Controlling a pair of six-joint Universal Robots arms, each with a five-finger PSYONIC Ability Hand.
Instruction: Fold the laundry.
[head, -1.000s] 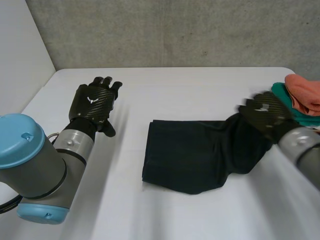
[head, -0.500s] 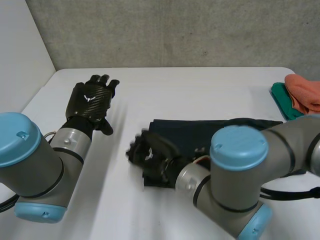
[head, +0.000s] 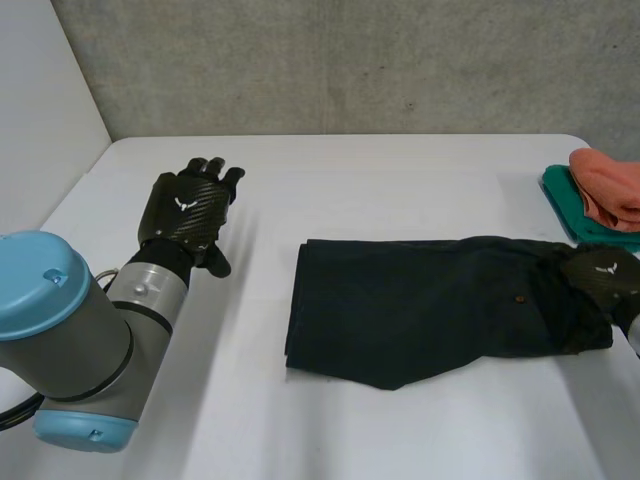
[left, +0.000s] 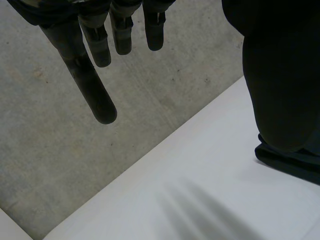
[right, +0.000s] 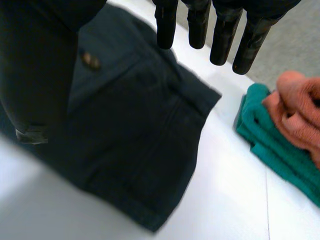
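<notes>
One dark garment (head: 420, 310) lies flat in the middle of the table (head: 400, 170), the right hand (head: 600, 275) straight-fingered over its right end, the left hand (head: 185, 210) spread empty near the left edge, one orange cloth (head: 610, 185) atop one teal cloth (head: 572, 212) at the right edge.

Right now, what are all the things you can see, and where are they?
trousers: one pair, it seems, dark, flat in the middle of the table
green cloth: one, folded, at the table's edge on the robot's right
orange cloth: one, on top of the green cloth
table: one, white
wall: grey, behind the table
left hand: black, fingers straight, away from the trousers
right hand: black, fingers straight, at the trousers' end nearest the cloths
</notes>
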